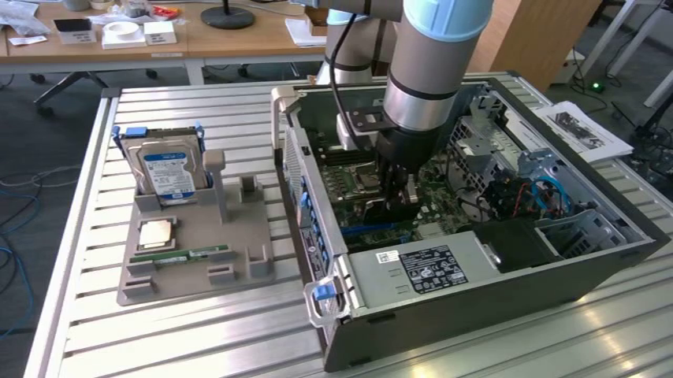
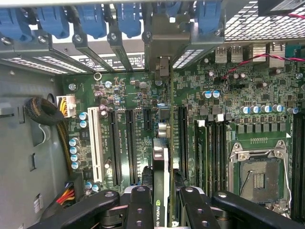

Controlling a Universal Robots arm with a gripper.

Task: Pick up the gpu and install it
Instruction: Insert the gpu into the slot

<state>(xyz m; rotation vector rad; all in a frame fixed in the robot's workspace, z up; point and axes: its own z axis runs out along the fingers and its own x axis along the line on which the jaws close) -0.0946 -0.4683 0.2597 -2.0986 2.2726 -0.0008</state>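
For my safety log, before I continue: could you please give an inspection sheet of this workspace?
Surface: slatted metal table carrying an open computer case.
Job's things: gpu edge-on over the motherboard, inside the case.
Clutter: grey holder with hard drive and memory stick; printed sheet.
Grippers: pincer shut on the gpu.
Cables: blue cables in the case; black-sleeved bundle.
Surroundings: wooden desks behind.

the only legible print is "nvidia", with cut-off letters after it, along the edge of the gpu (image 2: 160,168).
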